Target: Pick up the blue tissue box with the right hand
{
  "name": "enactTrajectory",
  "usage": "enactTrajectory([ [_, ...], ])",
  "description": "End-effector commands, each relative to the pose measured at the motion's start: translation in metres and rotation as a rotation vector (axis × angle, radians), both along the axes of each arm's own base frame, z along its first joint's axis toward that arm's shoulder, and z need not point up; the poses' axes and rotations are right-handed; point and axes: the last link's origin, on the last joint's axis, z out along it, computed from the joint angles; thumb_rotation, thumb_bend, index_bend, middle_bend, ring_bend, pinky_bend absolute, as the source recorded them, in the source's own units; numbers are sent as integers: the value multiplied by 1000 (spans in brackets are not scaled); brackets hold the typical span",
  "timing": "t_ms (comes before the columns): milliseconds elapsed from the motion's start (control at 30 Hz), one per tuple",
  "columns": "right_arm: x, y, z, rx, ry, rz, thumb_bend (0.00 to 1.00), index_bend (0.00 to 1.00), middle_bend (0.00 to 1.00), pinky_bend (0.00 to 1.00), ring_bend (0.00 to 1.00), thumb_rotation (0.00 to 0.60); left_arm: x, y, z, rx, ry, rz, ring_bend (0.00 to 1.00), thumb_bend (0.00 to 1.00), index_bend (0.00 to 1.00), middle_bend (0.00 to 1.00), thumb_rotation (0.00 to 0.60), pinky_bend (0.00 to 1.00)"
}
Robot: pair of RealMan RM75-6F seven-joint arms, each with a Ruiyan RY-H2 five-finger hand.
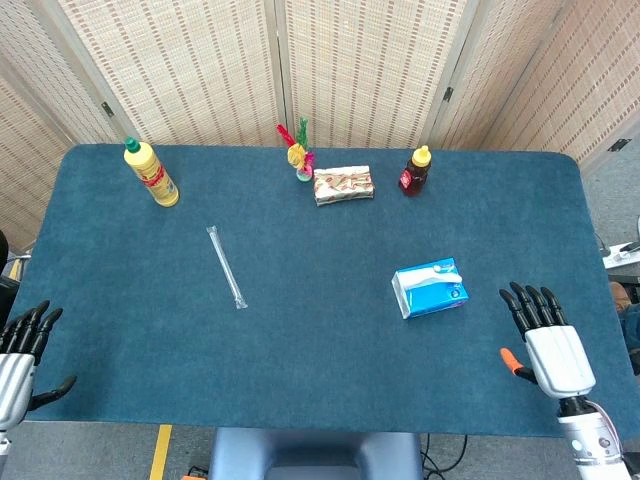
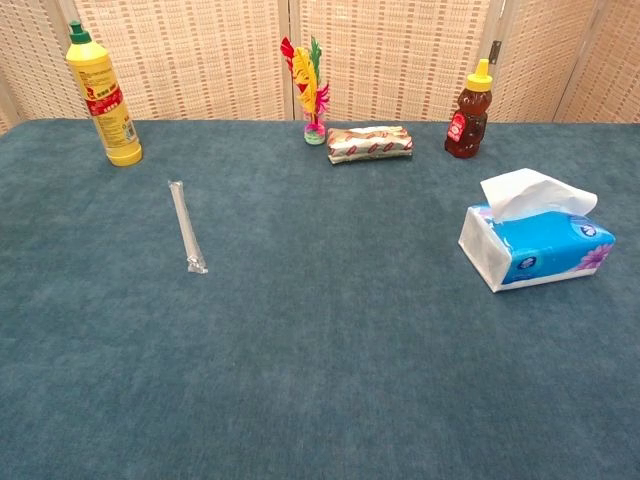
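The blue tissue box [image 1: 431, 288] [image 2: 537, 244] lies on the blue table at the right, a white tissue sticking out of its top. My right hand [image 1: 545, 337] rests flat near the front right edge, fingers spread and pointing away from me, a short way to the right of the box and nearer me, holding nothing. My left hand [image 1: 22, 350] sits at the front left corner, fingers apart and empty. Neither hand shows in the chest view.
A yellow bottle [image 1: 151, 173] stands at the back left. A feathered shuttlecock [image 1: 299, 152], a wrapped packet [image 1: 343, 185] and a brown honey bottle [image 1: 415, 171] line the back middle. A clear wrapped straw [image 1: 226, 266] lies left of centre.
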Motion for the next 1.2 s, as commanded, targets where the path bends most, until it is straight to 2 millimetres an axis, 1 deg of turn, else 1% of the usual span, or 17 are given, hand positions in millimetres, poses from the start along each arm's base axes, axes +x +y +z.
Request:
enactTrajectory([
  [33,0,0,0,1,1,-1,211,0,0,0,0,600,0,0,0,0,0,1,0,248,0,0,600,132],
  [200,-1,-3,-1,7,-1,-6,211,0,0,0,0,600,0,0,0,0,-2,1,0,249,0,0,600,132],
  [333,2,-14,-2,-1,-36,11,212,1,5,0,0,600,0,1,0,-5,-2,4,0,250,0,0,600,132],
  [400,3,-25,-3,-14,-59,21,226,37,33,0,0,600,-1,1,-1,-9,2,6,0,249,0,0,600,132],
  [433,2,-30,-4,-17,-61,20,241,87,67,0,0,600,0,1,-1,-9,2,5,0,249,0,0,600,132],
  [567,4,-55,-10,-19,-49,0,254,207,132,0,0,600,0,1,0,-5,-2,3,0,249,0,0,600,132],
  [600,6,-66,-13,-22,-47,-3,254,227,145,0,0,600,-1,1,0,-2,-7,5,0,249,0,0,600,132],
  [633,7,-73,-16,-20,-44,-9,253,256,167,0,0,600,-1,1,1,-1,-8,6,0,249,0,0,600,132],
  [700,9,-87,-23,-11,-32,-31,253,273,181,0,0,600,-1,1,1,0,-11,5,0,248,0,0,600,132],
  [900,17,-117,-47,20,0,-63,252,299,207,0,0,600,-1,1,1,-6,-12,1,0,250,0,0,600,132],
  [1033,27,-129,-63,43,-1,-71,251,311,222,0,0,600,0,0,0,-7,-13,-2,0,249,0,0,600,132],
  [1200,36,-136,-79,56,-7,-68,251,350,255,0,0,600,-1,0,2,-4,-19,-1,0,250,0,0,600,132],
])
